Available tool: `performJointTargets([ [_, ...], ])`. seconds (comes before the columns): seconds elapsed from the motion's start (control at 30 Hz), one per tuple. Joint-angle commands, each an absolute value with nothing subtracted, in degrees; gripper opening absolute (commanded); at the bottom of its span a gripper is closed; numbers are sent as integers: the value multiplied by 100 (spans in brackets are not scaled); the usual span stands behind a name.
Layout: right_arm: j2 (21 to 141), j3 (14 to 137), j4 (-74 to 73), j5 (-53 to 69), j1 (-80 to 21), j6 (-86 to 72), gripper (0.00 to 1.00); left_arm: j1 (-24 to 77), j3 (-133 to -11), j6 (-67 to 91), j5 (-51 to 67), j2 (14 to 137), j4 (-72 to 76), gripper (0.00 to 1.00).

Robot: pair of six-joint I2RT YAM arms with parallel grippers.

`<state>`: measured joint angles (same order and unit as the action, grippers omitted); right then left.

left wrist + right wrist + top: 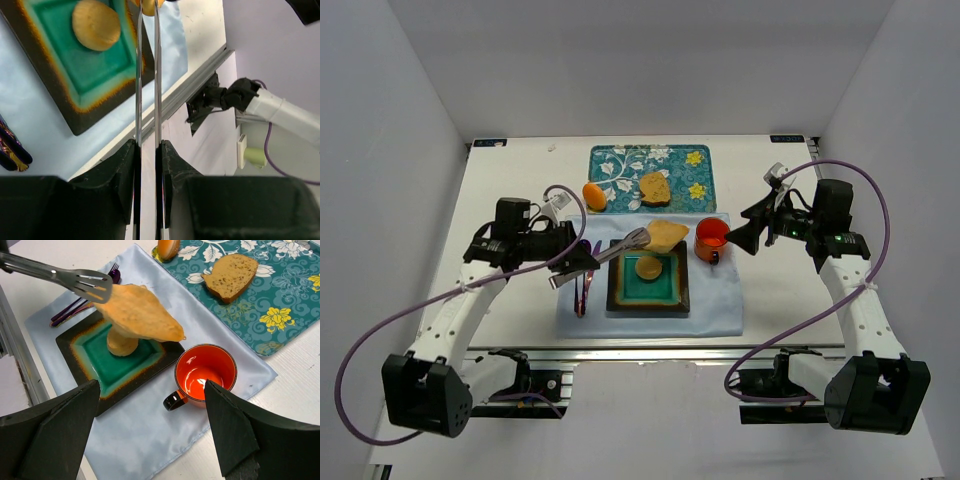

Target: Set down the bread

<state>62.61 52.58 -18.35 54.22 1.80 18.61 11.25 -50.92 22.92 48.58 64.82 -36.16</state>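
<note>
We are seeing the left gripper [148, 148] clamping the tongs [75, 278], whose tips are gripping a bread slice [142, 315] above, possibly touching, a round bun [96, 25] on the teal plate [120, 371].

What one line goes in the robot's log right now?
left gripper: shut on tongs | tongs: holding bread slice above plate | plate: round bun on it | right gripper: open, near orange mug

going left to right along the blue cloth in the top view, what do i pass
purple cutlery -> green plate -> orange mug. The tongs and the bread they hold hang over the plate, so they are left out.
</note>
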Motion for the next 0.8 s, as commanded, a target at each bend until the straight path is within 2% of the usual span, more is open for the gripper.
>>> performJointTargets([
  [0.0,6214,5282,-1881,5590,202,1872,89,1090,-5028,1978,5177,6004,-3998,0],
  [0.4,6117,5133,-1855,5616,202,1811,89,1099,-3965,2126,5098,4748,-4773,0],
  [0.57,6161,5168,-1846,5678,202,1802,89,1090,-3542,2181,5195,4667,-4718,0],
  [0.6,6170,5177,-1846,5678,202,1802,89,1099,-3551,2110,5125,4684,-4833,6],
  [0.63,6170,5168,-1846,5686,202,1810,89,1099,-3577,2048,5020,4711,-4947,20],
  [0.7,6179,5168,-1837,5713,202,1784,89,1099,-3656,1995,4747,4685,-5124,33],
  [0.73,6187,5177,-1828,5713,202,1775,89,1099,-3682,1978,4642,4685,-5211,44],
  [0.77,6187,5177,-1828,5713,202,1767,89,1099,-3709,1951,4562,4685,-5229,47],
])
